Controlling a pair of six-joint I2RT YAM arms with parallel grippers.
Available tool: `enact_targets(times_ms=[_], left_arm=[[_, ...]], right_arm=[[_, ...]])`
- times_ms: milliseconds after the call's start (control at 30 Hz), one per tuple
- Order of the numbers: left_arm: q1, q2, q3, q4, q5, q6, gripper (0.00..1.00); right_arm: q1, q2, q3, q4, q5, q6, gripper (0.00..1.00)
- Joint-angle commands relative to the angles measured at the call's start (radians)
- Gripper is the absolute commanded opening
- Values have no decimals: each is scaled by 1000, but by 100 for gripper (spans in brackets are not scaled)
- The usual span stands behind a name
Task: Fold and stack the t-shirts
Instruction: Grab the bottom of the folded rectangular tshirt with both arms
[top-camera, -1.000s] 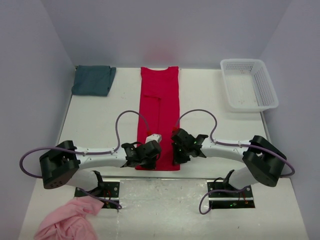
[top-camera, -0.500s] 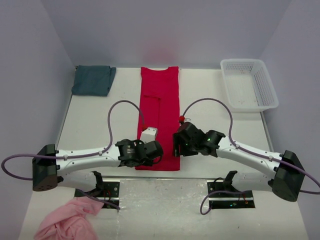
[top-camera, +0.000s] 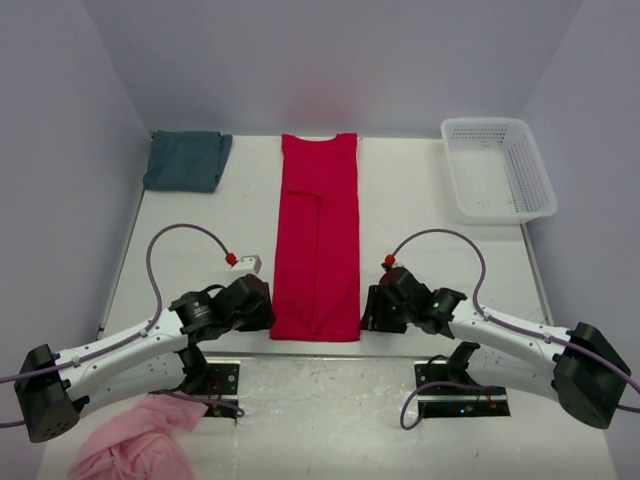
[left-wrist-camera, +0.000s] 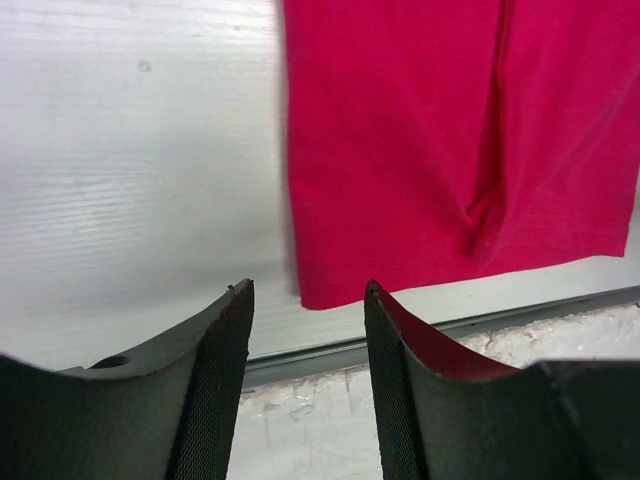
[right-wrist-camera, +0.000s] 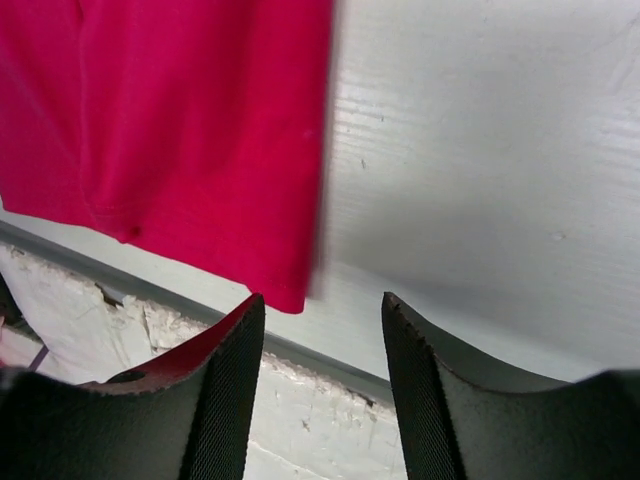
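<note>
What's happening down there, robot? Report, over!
Left gripper open, empty. Right gripper open, empty. Red t-shirt flat in a long strip between them; teal t-shirt folded, far left. Nothing on the red one.

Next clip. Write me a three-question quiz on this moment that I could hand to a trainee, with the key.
1. Fill in: the red t-shirt lies folded into a long strip, and the left gripper and right gripper stand ____ beside its near corners, holding nothing.
2. Multiple choice: where on the table does the teal t-shirt lie? A) near right corner B) far left corner C) on top of the red t-shirt
3. True or false: the left gripper is clamped on the red t-shirt's hem.
Key: 1 open; 2 B; 3 false.
</note>
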Motion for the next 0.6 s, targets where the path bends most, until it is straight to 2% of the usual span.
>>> enact_targets(times_ms=[0, 100, 567], left_arm=[[6, 11, -30, 106, 83, -11, 50], [6, 29, -36, 143, 99, -10, 49], [6, 48, -53, 212, 159, -5, 54]], right_arm=[[-2, 12, -51, 159, -67, 69, 51], [-2, 32, -83, 214, -87, 87, 48], [3, 99, -154, 394, -169, 116, 49]])
